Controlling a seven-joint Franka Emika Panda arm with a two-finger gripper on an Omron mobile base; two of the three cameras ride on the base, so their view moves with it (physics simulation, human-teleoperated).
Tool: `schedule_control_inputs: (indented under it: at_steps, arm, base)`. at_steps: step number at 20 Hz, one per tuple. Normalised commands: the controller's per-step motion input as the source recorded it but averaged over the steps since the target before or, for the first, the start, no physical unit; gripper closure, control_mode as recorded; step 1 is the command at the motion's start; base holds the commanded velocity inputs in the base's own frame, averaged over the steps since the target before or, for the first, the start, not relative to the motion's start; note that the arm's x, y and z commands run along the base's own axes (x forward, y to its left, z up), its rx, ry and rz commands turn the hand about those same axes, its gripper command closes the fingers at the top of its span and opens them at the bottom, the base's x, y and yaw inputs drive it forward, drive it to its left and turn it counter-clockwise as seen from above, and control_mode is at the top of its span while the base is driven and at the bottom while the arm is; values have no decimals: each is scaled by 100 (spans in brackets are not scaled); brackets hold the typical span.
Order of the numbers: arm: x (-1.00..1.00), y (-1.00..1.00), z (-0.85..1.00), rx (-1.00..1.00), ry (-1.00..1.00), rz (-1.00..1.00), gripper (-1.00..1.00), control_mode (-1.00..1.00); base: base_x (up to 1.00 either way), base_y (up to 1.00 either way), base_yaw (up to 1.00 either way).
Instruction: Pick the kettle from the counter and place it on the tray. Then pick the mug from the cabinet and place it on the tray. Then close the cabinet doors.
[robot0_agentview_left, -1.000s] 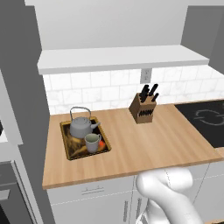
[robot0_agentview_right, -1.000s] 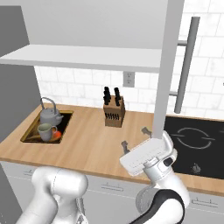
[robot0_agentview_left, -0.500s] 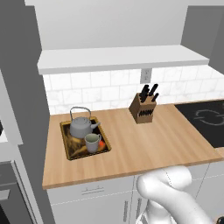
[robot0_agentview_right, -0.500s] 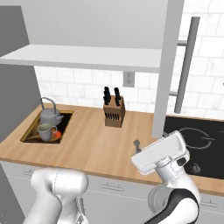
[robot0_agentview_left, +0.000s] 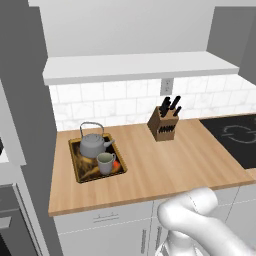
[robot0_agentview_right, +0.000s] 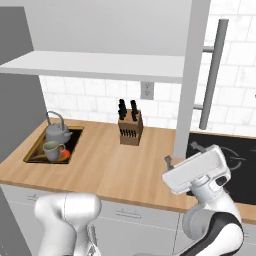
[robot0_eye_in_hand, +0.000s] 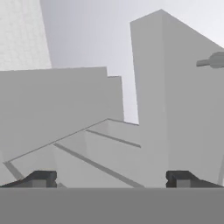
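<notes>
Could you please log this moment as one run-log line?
kettle: on tray | mug: on tray | cabinet doors: open | claw: open, empty

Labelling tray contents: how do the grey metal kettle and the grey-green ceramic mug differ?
The squat grey metal kettle is larger than the grey-green ceramic mug. The kettle has a lid and an arched wire handle on top; the mug is open-topped with a side handle. The kettle stands toward the wall, the mug toward the counter edge. Both stand upright in the gold-rimmed tray.

Kitchen, wooden counter (robot0_agentview_left: 165, 165), stovetop (robot0_agentview_left: 235, 137), knife block (robot0_agentview_left: 162, 125)
</notes>
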Motion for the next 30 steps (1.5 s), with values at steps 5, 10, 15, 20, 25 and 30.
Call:
schedule_control_inputs:
  at_steps: [5,10,15,20,25,30]
  arm:
    - [0,-3,39,-10,-9,0,-100,-100]
    - [0,2,42,-15,-6,0,-100,-100]
    - [0,22,35,-23,-9,-3,-100,-100]
    - [-2,51,28,-27,-9,-4,-100,-100]
    - [0,77,26,-29,-6,-4,-100,-100]
    - [2,90,22,-28,-2,-10,-100,-100]
  base:
    - [0,0,0]
    - [0,0,0]
    - [0,0,0]
    - [0,0,0]
    - [0,0,0]
    - [0,0,0]
